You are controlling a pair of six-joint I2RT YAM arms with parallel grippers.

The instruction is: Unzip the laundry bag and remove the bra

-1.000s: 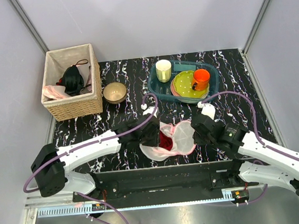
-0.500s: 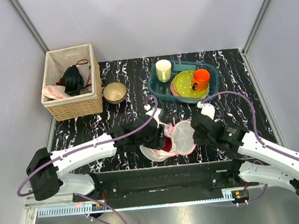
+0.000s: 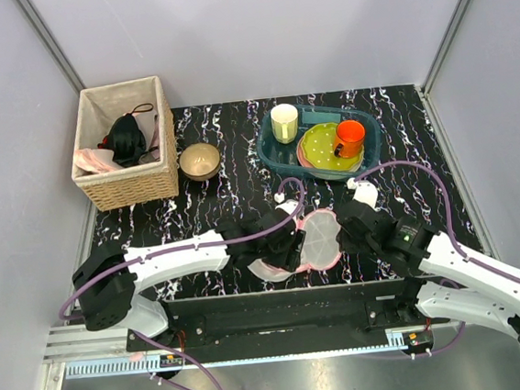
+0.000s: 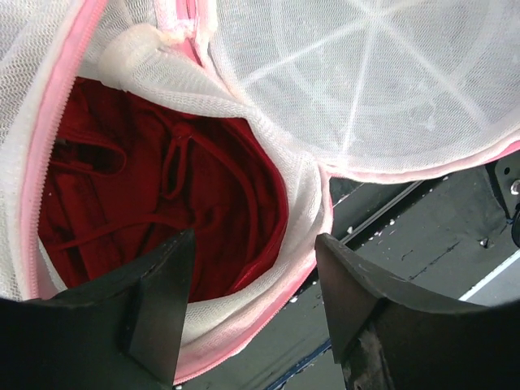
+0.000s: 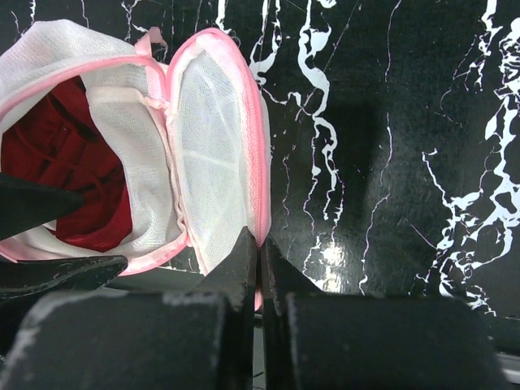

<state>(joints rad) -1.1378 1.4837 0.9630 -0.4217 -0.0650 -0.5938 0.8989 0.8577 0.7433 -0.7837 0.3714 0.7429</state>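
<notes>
"Left wrist view: how's the left tool (image 4: 253, 240)?"
"Fingers apart above the dark red strappy bra (image 4: 162, 211), inside the unzipped white mesh pink-trimmed laundry bag (image 4: 366, 89), six o'clock on the table (image 3: 229, 161). Right tool (image 5: 260, 240) pinches its rim."

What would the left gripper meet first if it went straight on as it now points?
Probably the bra inside the unzipped laundry bag; the left gripper has its jaws open, and one may brush the pink rim first, depth unclear.
</notes>
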